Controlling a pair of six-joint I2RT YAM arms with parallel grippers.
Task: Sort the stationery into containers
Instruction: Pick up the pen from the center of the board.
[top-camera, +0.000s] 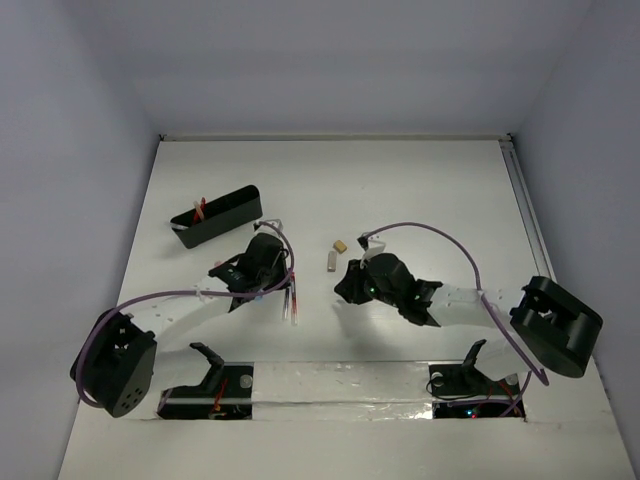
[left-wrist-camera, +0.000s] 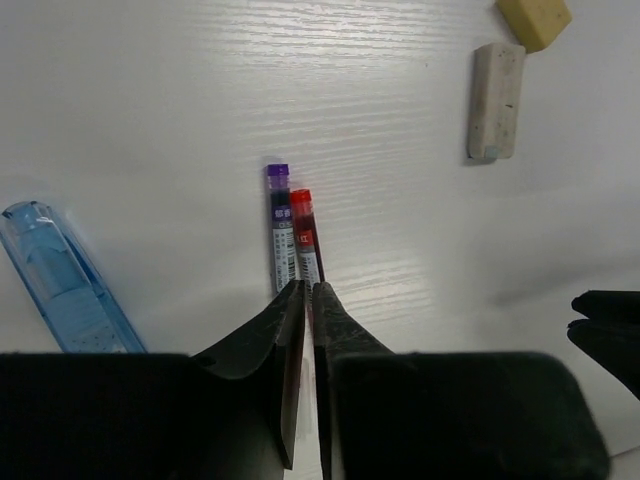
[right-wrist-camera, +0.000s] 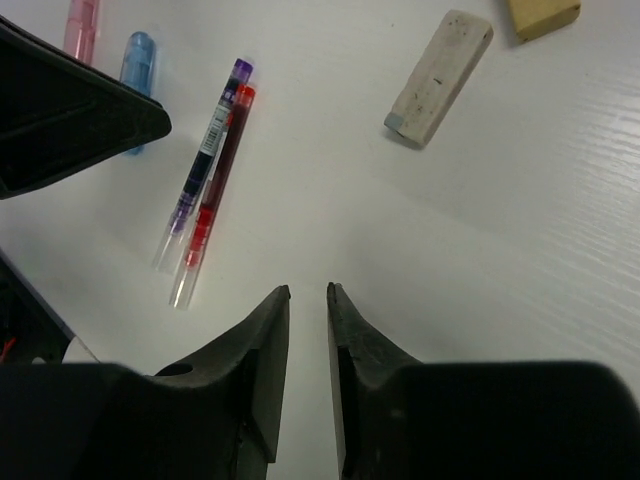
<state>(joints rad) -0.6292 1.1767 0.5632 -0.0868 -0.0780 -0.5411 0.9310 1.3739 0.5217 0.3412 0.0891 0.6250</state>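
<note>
I'm hovering left gripper (left-wrist-camera: 305, 286) shut and empty at the red pen (left-wrist-camera: 303, 235) end, probably lining up along it. Right gripper (right-wrist-camera: 308, 290) is moving near the white eraser, slightly open, empty.

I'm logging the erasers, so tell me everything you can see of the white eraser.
The white eraser is a long, off-white rectangular block, rubbery-looking, speckled with dark marks and smudged grey-blue at one end. It lies flat on the table, with nothing gripping it. A beige eraser sits just off its cleaner end; contact unclear.
</note>
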